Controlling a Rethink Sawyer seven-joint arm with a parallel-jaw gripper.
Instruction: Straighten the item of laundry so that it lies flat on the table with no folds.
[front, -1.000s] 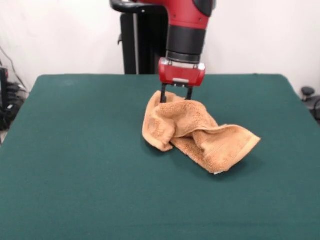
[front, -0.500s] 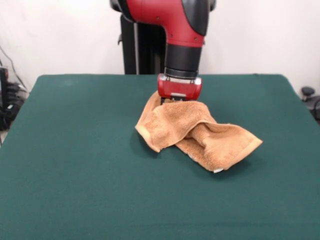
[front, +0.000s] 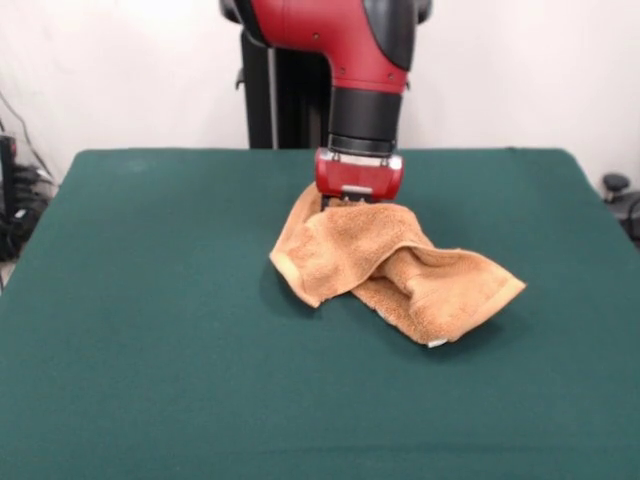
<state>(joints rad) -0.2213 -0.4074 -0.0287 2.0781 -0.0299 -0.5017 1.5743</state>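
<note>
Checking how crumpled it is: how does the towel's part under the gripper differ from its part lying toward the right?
The towel under the gripper is bunched and raised into a hump; its right part lies lower on the table, ending in a flat banded corner. The left part overlaps the right one. Both are the same orange-tan terry.

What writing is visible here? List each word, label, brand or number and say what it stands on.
No readable text anywhere.
Towel: a small white tag shows at its near edge, too small to read.
Pincer: its red housing shows a pale plate, with no legible marking.
Table: plain green, no writing.
</note>
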